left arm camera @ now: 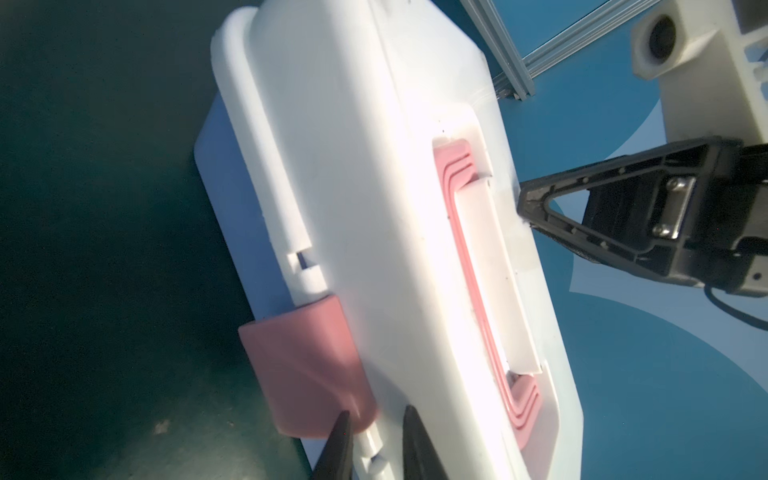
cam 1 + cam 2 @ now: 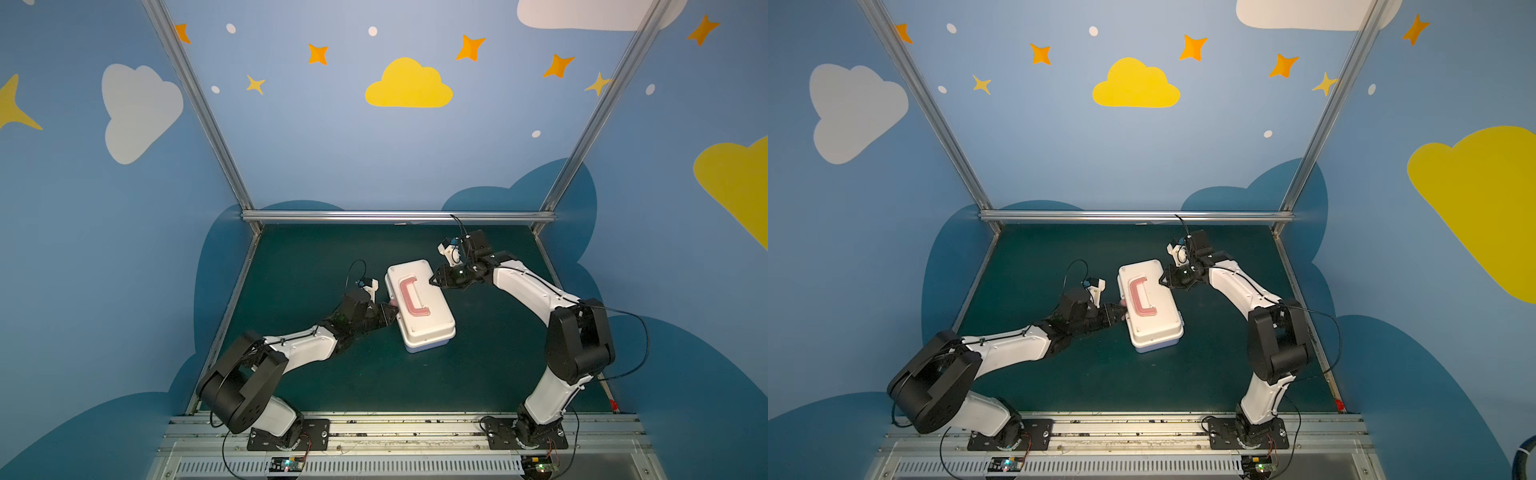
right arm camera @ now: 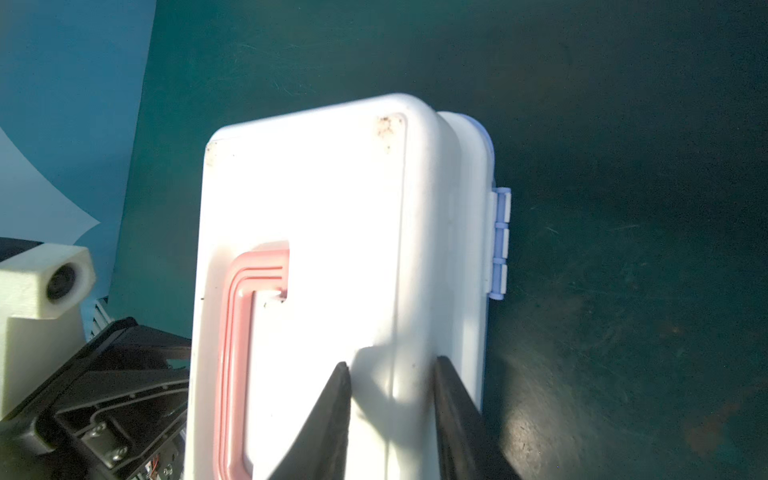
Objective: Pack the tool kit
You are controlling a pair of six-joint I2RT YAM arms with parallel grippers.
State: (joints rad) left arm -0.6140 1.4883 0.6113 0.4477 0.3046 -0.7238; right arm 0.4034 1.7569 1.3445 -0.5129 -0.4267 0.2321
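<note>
The tool kit [image 2: 419, 307] [image 2: 1150, 307] is a white case lying with its lid up on the green mat, its pink C-shaped handle [image 2: 409, 299] [image 1: 465, 249] [image 3: 237, 332] flat on top. No hand tools show. My left gripper [image 2: 390, 316] [image 2: 1119, 313] [image 1: 374, 424] is at the case's left long side, its jaws slightly apart over the white rim. One fingertip touches the pink latch [image 1: 303, 357]. My right gripper [image 2: 432, 280] [image 2: 1162, 280] [image 3: 390, 370] rests on the lid's far right edge near the lavender hinges [image 3: 500, 241], jaws apart, gripping nothing.
The green mat [image 2: 332, 374] is bounded by an aluminium rail [image 2: 395, 216] at the back, slanted posts at both rear corners and a metal rail [image 2: 395, 419] in front that carries both arm bases. Blue painted walls rise on three sides.
</note>
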